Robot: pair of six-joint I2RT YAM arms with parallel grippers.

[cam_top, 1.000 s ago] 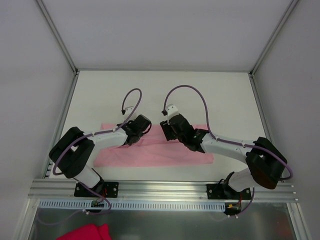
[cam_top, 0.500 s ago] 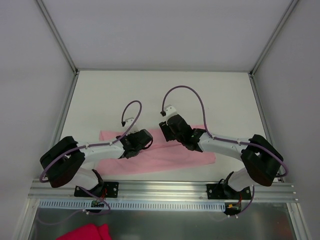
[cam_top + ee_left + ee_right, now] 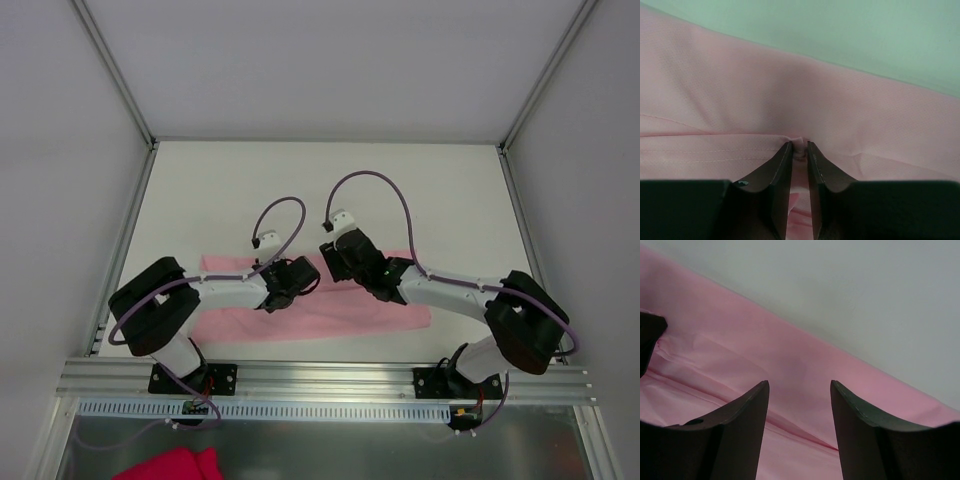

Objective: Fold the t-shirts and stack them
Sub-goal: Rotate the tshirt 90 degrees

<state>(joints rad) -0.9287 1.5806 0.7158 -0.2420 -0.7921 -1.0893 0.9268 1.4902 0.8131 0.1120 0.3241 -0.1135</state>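
The pale pink t-shirt [image 3: 345,312] lies as a long, low band across the near part of the table. My left gripper [image 3: 302,279] is down on its middle. In the left wrist view the fingertips [image 3: 799,145] are shut on a small bunched ridge of the pink t-shirt [image 3: 740,90] at a seam. My right gripper [image 3: 336,262] hovers just right of it, near the shirt's far edge. Its jaws [image 3: 800,385] stand open, with only flat pink t-shirt fabric [image 3: 740,350] below them. A dark part of the left gripper [image 3: 647,340] shows at the left edge of the right wrist view.
A deep magenta cloth [image 3: 170,466] lies below the aluminium rail [image 3: 320,378] at the bottom left, off the table. White enclosure walls with metal posts [image 3: 125,235] bound the table on the left, right and back. Purple cables [image 3: 375,180] loop above both wrists.
My left gripper has shifted a little towards the near edge of the table, and its elbow has swung. The shirt's near edge has shifted a little. The right gripper has hardly moved.
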